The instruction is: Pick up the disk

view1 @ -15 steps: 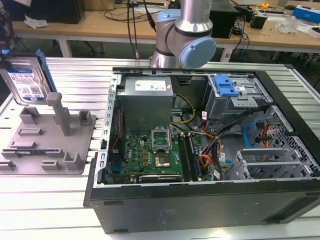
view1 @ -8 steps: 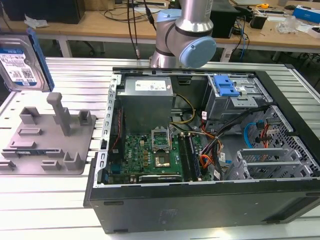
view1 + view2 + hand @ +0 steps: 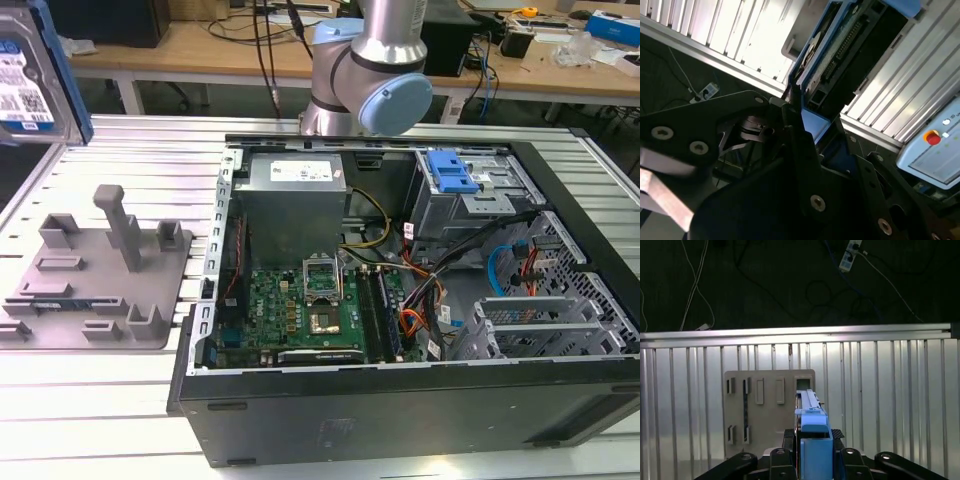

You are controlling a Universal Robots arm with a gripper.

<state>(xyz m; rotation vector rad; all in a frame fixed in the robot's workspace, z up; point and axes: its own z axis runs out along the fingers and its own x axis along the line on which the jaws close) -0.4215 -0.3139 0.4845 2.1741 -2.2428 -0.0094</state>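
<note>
Ribbed aluminium surface (image 3: 120, 400) carries a grey fixture (image 3: 95, 285) with upright posts toward the exterior view's left and an open computer case (image 3: 420, 330) beside it.

The exterior view looked down from the near side across the slatted counter (image 3: 120, 400), taking in the open computer case (image 3: 400, 300) and grey fixture (image 3: 95, 275). The first wrist view looked straight down from high up onto that same fixture (image 3: 769, 410). The second wrist view sat close behind the disk (image 3: 840, 55), angled across the counter's edge.
</note>
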